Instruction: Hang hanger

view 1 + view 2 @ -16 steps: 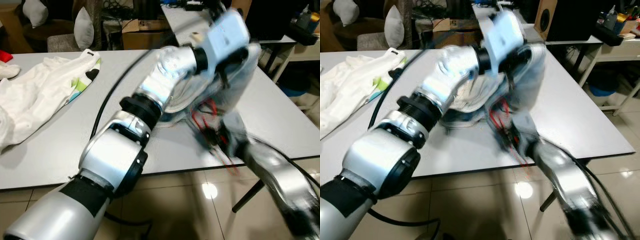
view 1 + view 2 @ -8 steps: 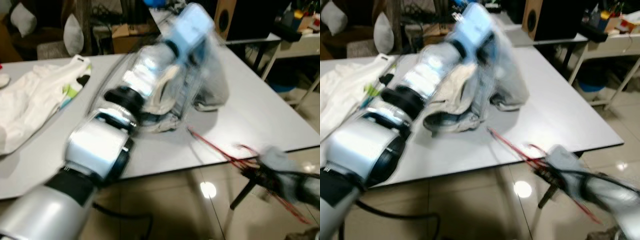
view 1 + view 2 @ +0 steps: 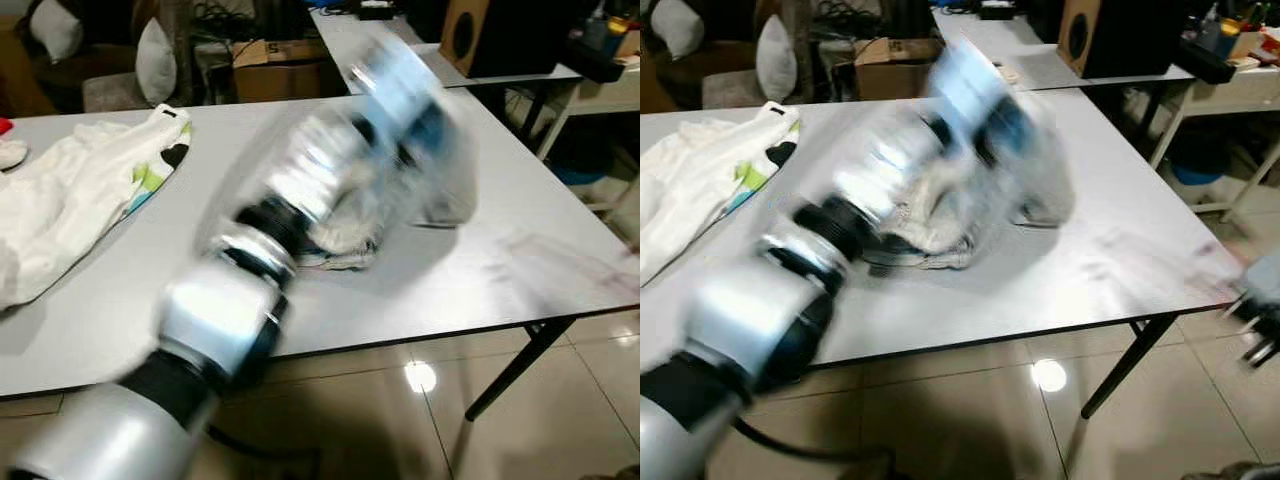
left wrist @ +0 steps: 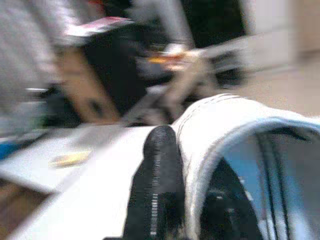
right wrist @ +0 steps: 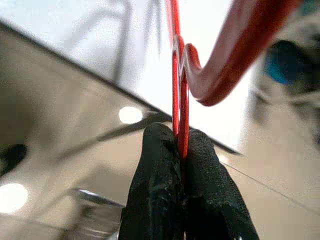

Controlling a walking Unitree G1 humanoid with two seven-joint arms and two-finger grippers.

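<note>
A red wire hanger is pinched between the two black fingers of my right gripper, off the table's right edge above the tiled floor. That arm is a grey blur at the right edge. My left arm reaches across the table, heavily blurred. In the left wrist view, my left gripper is shut on the white rim of a garment with a blue lining; one finger lies against the fabric. The garment is a pale crumpled heap mid-table, partly lifted.
The grey table has its front edge near me and its right corner by a black leg. A white shirt lies at the table's left. Behind stand a second table, a speaker, a cardboard box and cushions.
My right gripper has carried the red hanger from beside the garment out to the right, past the table's edge. The left arm has swung with the garment; the camera has also shifted.
</note>
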